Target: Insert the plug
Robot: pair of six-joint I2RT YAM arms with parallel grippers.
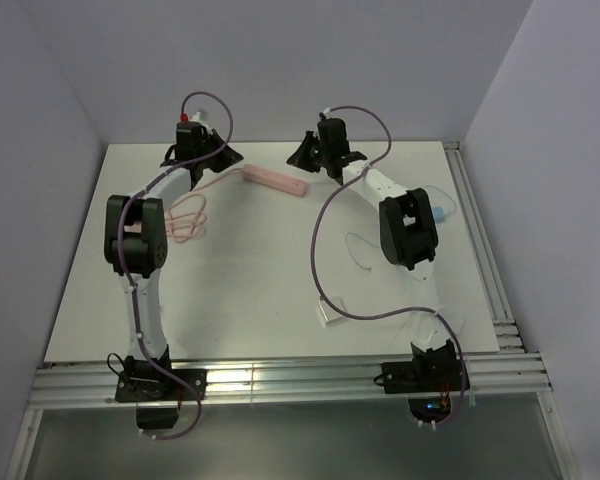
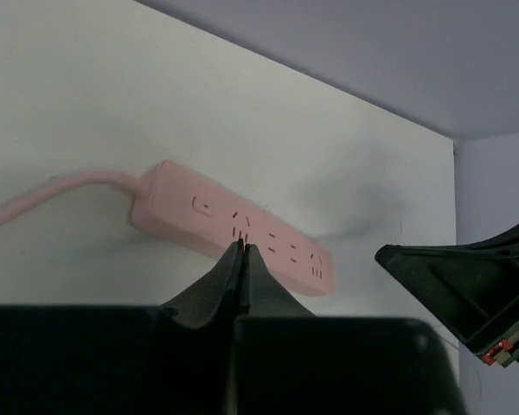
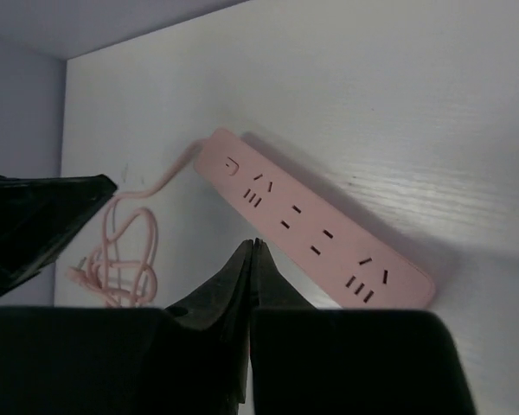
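Note:
The plug (image 1: 441,213) is a small light-blue piece lying on the table at the right, beside my right arm's elbow, with its thin pale cable (image 1: 358,250) looping toward the table's middle. It appears in neither wrist view. A long pink power strip (image 1: 275,181) lies at the back centre, sockets up. My left gripper (image 1: 227,157) hovers by the strip's left end and is shut on nothing (image 2: 242,246). My right gripper (image 1: 305,150) hangs just past the strip's right end, also shut and holding nothing (image 3: 253,244).
The strip's pink cord (image 1: 188,218) lies coiled left of the strip, under my left arm (image 3: 125,259). A small white block (image 1: 330,314) sits near the front centre. Walls close off the back and both sides; a rail (image 1: 480,250) runs along the right edge.

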